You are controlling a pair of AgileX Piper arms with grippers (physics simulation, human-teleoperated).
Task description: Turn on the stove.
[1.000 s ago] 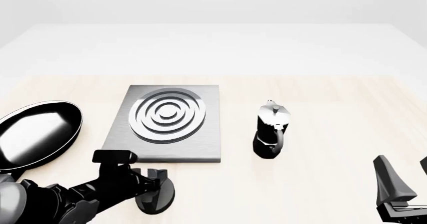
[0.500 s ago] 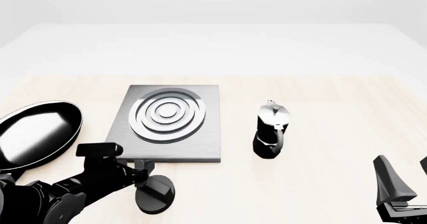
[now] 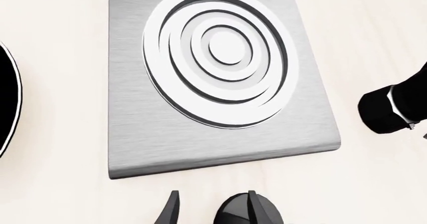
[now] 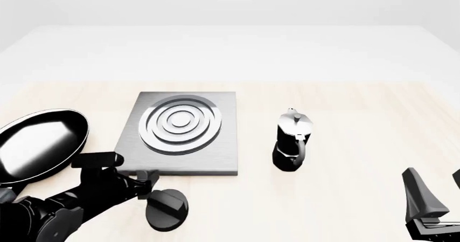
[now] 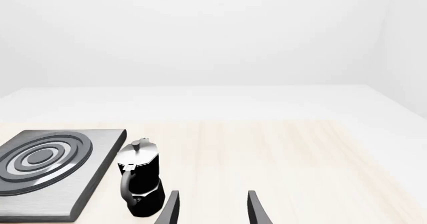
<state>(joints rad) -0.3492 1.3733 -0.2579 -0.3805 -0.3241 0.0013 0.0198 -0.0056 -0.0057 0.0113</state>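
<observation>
Tabletop holds frying pan beside stove, nothing inside.

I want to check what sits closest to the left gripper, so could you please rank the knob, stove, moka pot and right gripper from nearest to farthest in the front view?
From the left gripper:
1. Knob, just right of it, near the table's front edge.
2. Stove, directly beyond.
3. Moka pot, right of the stove.
4. Right gripper, at the far right.
</observation>
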